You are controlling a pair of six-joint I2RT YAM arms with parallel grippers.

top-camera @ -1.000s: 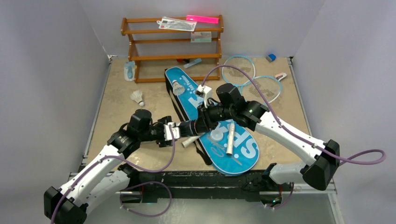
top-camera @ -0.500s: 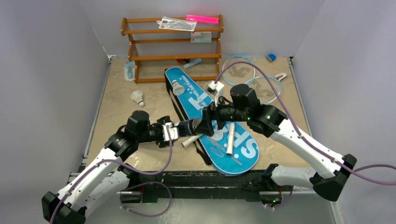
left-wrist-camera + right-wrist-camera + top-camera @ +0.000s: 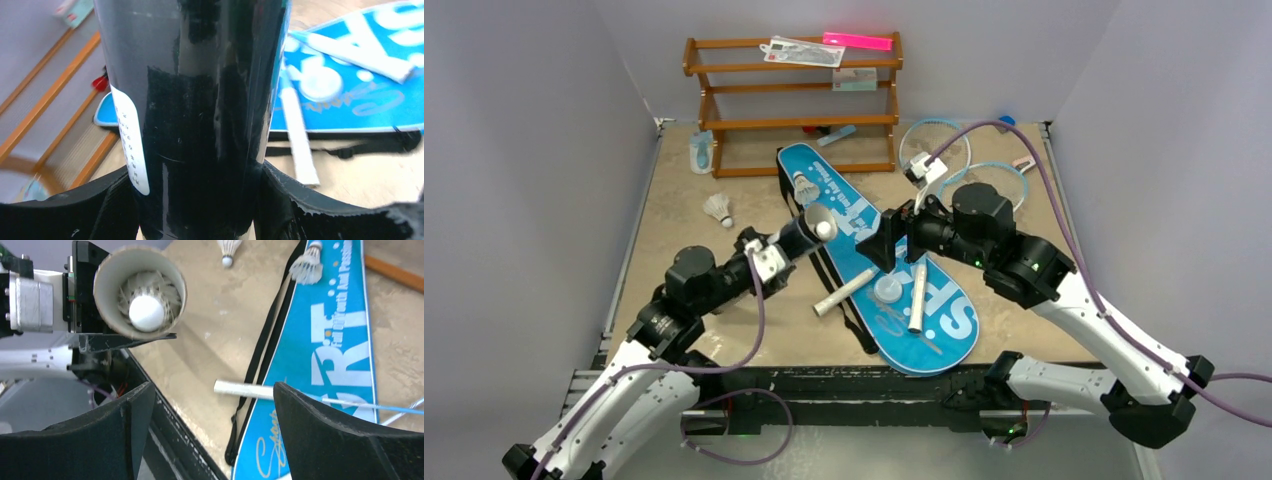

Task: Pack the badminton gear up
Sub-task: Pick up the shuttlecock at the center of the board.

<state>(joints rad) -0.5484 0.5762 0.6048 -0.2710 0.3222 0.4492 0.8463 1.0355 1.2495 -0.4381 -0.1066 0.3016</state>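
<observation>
My left gripper (image 3: 195, 212) is shut on the long black tube (image 3: 802, 234) and holds it tilted above the table, left of the blue bag (image 3: 944, 320). The tube (image 3: 140, 290) shows its open mouth with a white shuttlecock (image 3: 146, 310) inside. My right gripper (image 3: 886, 240) stands open and empty over the bag, a little right of the tube's mouth. Two white racket handles (image 3: 844, 293) (image 3: 917, 298) and a round clear lid (image 3: 887, 290) lie on the bag. The racket heads (image 3: 934, 135) lie at the back right. One loose shuttlecock (image 3: 718, 208) sits on the table, another (image 3: 802, 187) on the bag's narrow end.
A brown wooden rack (image 3: 789, 122) stands at the back with cards and a pink strip on top. Small blue (image 3: 1004, 123) and pink (image 3: 1024, 162) bits lie near the right wall, and a pale blue item (image 3: 701, 152) sits left of the rack. Walls close in three sides.
My right gripper has opened and pulled back to the right, away from the tube's mouth. The left arm has swung the tube back and tilted it upward.
</observation>
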